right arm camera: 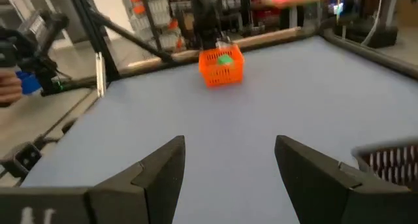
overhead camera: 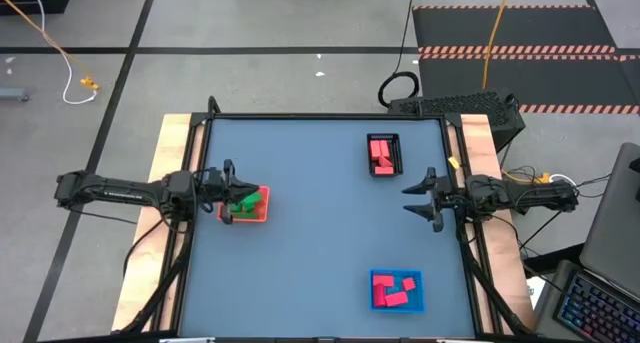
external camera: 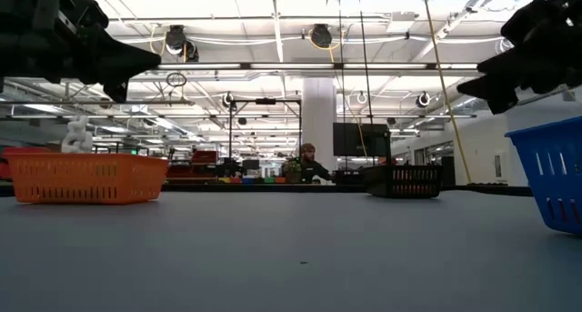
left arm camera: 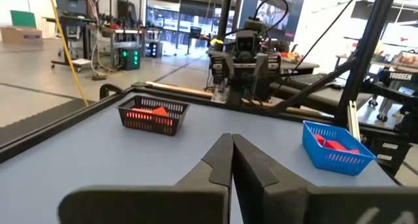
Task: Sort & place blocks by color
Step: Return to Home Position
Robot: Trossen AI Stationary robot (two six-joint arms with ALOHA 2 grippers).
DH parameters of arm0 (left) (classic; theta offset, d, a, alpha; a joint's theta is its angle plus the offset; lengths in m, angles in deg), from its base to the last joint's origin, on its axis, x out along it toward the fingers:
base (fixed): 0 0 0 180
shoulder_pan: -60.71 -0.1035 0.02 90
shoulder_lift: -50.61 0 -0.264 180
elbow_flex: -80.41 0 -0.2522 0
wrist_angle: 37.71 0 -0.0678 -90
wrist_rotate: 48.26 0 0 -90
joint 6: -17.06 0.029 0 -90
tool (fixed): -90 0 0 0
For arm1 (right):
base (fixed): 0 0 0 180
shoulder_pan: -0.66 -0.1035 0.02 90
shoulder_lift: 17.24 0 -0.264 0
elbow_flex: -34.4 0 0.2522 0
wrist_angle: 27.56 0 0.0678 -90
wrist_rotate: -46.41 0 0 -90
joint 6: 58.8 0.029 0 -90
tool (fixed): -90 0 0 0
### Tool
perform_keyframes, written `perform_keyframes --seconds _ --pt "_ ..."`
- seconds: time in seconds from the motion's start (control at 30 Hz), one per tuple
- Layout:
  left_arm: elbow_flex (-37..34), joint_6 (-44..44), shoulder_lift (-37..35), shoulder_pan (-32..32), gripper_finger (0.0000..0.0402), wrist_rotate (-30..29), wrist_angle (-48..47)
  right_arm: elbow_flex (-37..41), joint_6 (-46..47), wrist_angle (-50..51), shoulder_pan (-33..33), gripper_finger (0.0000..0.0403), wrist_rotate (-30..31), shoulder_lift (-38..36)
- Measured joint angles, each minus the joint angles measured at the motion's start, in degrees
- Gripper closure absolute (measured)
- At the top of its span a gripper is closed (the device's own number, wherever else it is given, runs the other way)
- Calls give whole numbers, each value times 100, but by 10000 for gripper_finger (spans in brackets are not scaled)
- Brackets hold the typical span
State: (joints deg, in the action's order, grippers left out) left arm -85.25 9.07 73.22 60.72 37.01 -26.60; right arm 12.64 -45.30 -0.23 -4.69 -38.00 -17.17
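Green blocks (overhead camera: 247,200) lie in the orange tray (overhead camera: 262,215) at the table's left; the right wrist view shows that tray (right arm camera: 221,68) with a green block (right arm camera: 224,59) in it. Red blocks (overhead camera: 380,153) fill the black tray (overhead camera: 397,153) at the far right. Red and pink blocks (overhead camera: 393,291) lie in the blue tray (overhead camera: 414,301) at the near right. My left gripper (overhead camera: 230,186) hovers level over the orange tray's left edge, shut and holding nothing (left arm camera: 232,155). My right gripper (overhead camera: 418,198) hangs open at the table's right edge, nothing between its fingers (right arm camera: 228,165).
Blue-grey table top (overhead camera: 320,243) lies bare between the three trays. Wooden side strips (overhead camera: 170,153) and a dark frame border the table. A person (external camera: 307,163) stands far behind the table, and a hand (right arm camera: 8,87) shows beyond the table's corner.
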Motion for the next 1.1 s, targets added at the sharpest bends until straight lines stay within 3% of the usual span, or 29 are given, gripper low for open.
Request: perform_keyframes --seconds 0.17,0.83,1.1 --pt "0 -7 -165 2 398 24 -105 703 -387 -1769 -2 189 -342 6" --pt "0 168 -316 2 399 213 -761 704 -735 -1511 4 297 -267 167" --pt "0 443 -316 2 400 238 -761 709 -728 -1504 4 392 -267 525"
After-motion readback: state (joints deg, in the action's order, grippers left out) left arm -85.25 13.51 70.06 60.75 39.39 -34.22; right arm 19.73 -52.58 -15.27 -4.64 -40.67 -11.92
